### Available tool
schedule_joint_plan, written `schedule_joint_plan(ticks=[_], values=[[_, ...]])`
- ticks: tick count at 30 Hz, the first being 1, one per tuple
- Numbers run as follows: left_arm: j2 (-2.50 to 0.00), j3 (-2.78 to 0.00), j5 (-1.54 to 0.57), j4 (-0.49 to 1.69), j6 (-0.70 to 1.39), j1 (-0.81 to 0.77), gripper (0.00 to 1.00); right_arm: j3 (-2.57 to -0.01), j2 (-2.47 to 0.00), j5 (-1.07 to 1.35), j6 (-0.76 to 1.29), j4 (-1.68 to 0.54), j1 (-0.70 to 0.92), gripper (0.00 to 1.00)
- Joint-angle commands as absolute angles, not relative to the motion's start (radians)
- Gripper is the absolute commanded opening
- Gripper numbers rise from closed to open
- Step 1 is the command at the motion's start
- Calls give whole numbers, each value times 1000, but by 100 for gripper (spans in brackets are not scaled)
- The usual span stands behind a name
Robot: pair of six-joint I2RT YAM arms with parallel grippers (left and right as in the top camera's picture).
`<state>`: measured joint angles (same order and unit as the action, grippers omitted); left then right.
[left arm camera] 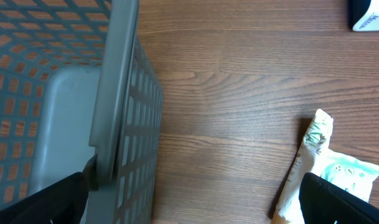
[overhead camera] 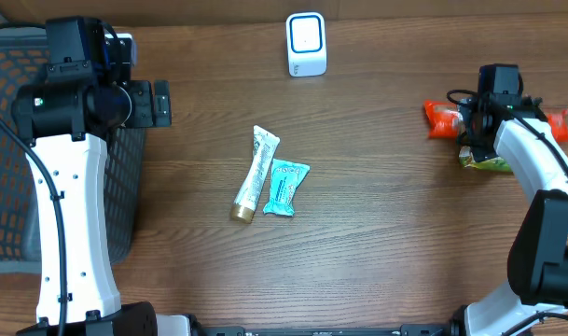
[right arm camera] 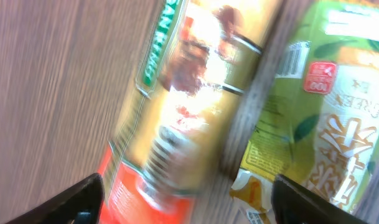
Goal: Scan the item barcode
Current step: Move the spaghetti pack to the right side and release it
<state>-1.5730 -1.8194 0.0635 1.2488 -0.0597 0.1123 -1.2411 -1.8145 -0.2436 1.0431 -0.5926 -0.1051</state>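
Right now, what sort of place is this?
Probably a mock checkout bench: white boxy scanner at the far edge, grey plastic mesh basket on the left, white-green tube and teal packet on a brown wooden table.

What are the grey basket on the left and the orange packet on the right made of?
The basket looks like matte grey moulded plastic, judging by its regular grid of holes. The orange packet seems glossy plastic or foil film: bright glare runs across its printed face.
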Motion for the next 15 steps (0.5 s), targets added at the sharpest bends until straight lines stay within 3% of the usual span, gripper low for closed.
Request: schedule_joint_plan(ticks=[1,6,15], values=[[-1582,-1829,55,1245,-75,118,100,-1310,-1721,-121,690,-596,-112,92],[-1582,-1829,55,1246,-75,118,100,-1356,-1623,117,511,-645,-112,91],[-1582,-1829,55,1245,-75,118,99,-1332,-1586,364,507,-778,-51,91]])
